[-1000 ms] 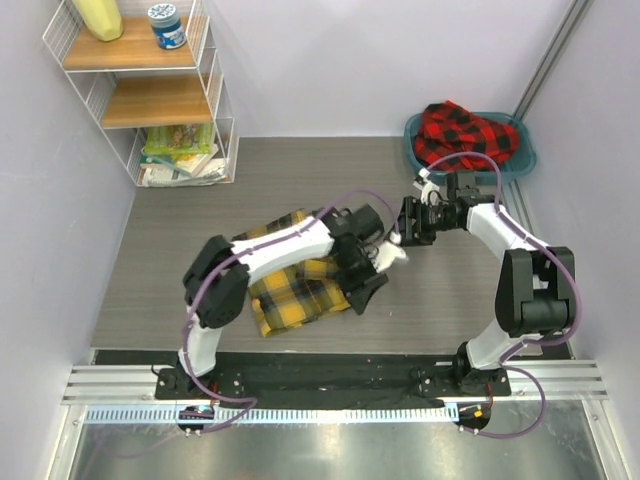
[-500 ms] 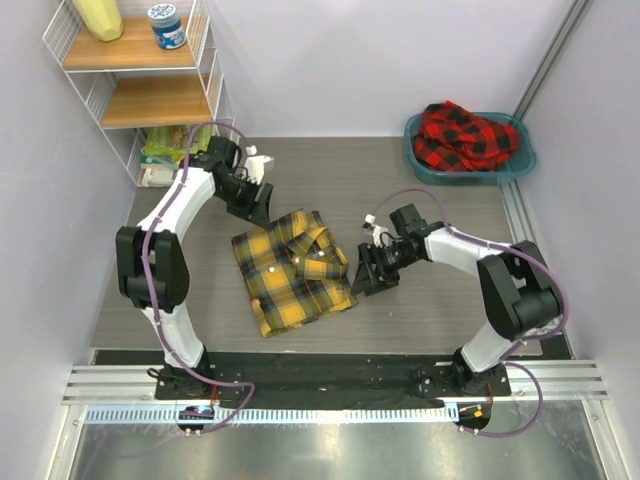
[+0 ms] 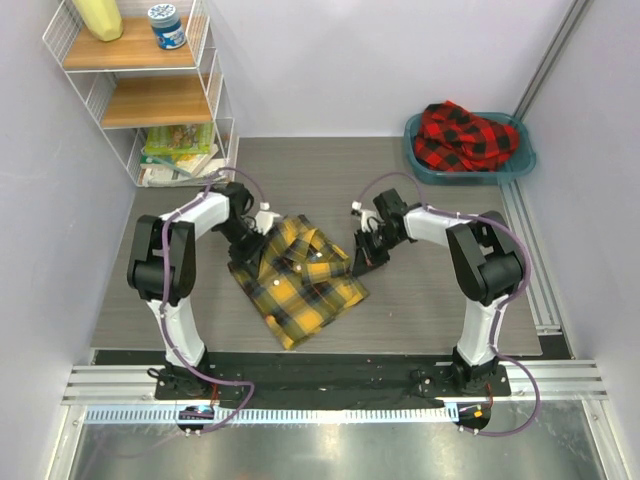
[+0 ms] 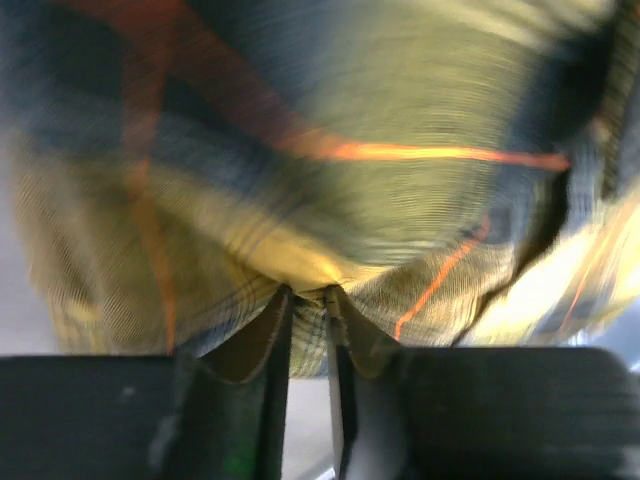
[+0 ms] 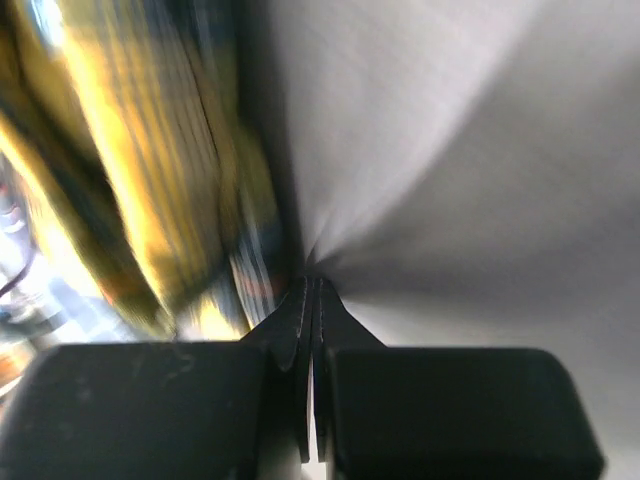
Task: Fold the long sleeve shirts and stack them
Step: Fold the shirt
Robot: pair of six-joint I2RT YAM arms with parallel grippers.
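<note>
The yellow-and-black long sleeve shirt (image 3: pixel 302 278) lies folded on the grey table, turned diagonally. My left gripper (image 3: pixel 250 243) sits low at its back-left edge. In the left wrist view that gripper (image 4: pixel 308 293) is slightly open around a fold of the yellow plaid cloth (image 4: pixel 400 150). My right gripper (image 3: pixel 362 256) rests at the shirt's right edge. In the right wrist view it (image 5: pixel 311 283) is shut with nothing seen between the jaws, and the blurred yellow shirt (image 5: pixel 130 170) lies just left of the tips. The red-and-black long sleeve shirt (image 3: pixel 462 133) is heaped in the teal basin (image 3: pixel 521 160).
A wire shelf unit (image 3: pixel 150 100) stands at the back left with a yellow bottle, a jar and books on it. The basin sits at the back right corner. A metal rail (image 3: pixel 530 260) runs along the table's right side, and another crosses the near edge by the arm bases.
Both grippers have come down onto the yellow shirt's opposite edges, and the right one has shut. The shirt has turned and slid a little toward the near right.
</note>
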